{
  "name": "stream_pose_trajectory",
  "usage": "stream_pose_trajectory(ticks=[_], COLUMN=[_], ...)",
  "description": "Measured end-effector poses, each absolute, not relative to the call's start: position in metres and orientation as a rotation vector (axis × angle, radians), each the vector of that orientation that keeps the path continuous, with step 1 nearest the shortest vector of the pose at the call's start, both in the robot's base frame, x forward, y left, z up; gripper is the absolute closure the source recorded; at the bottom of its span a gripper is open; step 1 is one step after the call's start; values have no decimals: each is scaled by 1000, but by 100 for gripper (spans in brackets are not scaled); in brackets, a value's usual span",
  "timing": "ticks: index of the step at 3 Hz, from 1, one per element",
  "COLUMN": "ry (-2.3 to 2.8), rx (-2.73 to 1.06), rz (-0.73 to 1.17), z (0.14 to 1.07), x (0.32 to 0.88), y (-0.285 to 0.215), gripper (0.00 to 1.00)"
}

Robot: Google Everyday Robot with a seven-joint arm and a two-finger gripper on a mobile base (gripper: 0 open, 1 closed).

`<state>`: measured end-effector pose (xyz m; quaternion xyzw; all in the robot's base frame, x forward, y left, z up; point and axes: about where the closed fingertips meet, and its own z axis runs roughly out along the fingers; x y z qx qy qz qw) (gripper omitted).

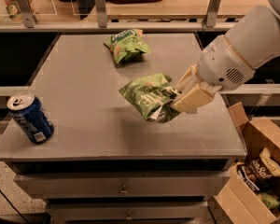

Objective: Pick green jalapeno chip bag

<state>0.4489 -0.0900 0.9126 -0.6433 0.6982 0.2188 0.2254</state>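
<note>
- Blue soda can (pixel 30 117): stands at the worktop's near left corner, well to the left of the green jalapeno chip bag and a little nearer the front edge; its silver top shows.
- Worktop (pixel 84 83): a grey flat surface that bears the can and the smaller bag; two drawer fronts (pixel 123 188) lie under its front edge, below the chip bag.
- Smaller green snack bag (pixel 126 44): lies on the worktop behind the chip bag and slightly to its left, well apart from it, near the far edge.
- Green jalapeno chip bag (pixel 146 96): light green with white lettering, placed right of the worktop's middle. It is crumpled and tilted, its left end spread wide and its right end gathered in the claw. It appears raised off the surface, with a dark shadow on the worktop below its lower left part.
- Claw (pixel 174 100): at the right end of the chip bag, its two beige fingers (pixel 192 98) pinching the bag's gathered end between them, one above and one below.
- Robot arm (pixel 242 50): a white, rounded body that runs up and to the right from the claw, beyond the chip bag, to the upper right corner.
- Cardboard box (pixel 267 133): stands open on the floor, below and to the right of the chip bag, beside the worktop's right end; several snack packs (pixel 260 168) lie inside.
</note>
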Motion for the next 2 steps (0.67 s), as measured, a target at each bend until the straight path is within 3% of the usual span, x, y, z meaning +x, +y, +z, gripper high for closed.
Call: stream_pose_trajectory(ticks=[2], ry=[1847], rx=[-1770], rz=[633], z=[932], x=[450], y=[-92], gripper=[100])
